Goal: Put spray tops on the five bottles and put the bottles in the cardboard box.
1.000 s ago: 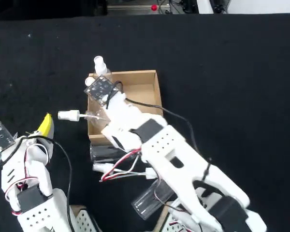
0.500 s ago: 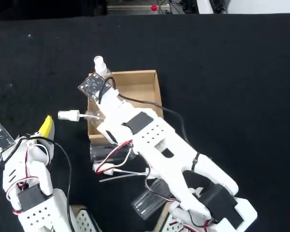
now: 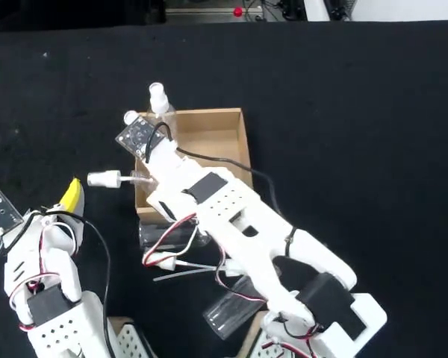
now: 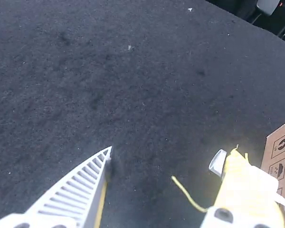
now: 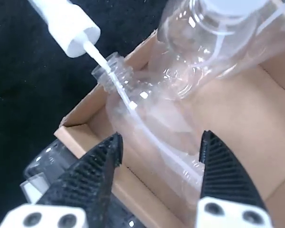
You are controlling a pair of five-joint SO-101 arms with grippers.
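From above, the right arm [image 3: 231, 216] lay across the cardboard box [image 3: 228, 130], with a spray top [image 3: 104, 179] jutting past its wall. At the right wrist, the right jaws stood released astride a clear bottle [image 5: 156, 118] lying in the box. At the left wrist, the left jaws were spread over the black surface [image 4: 133, 71].
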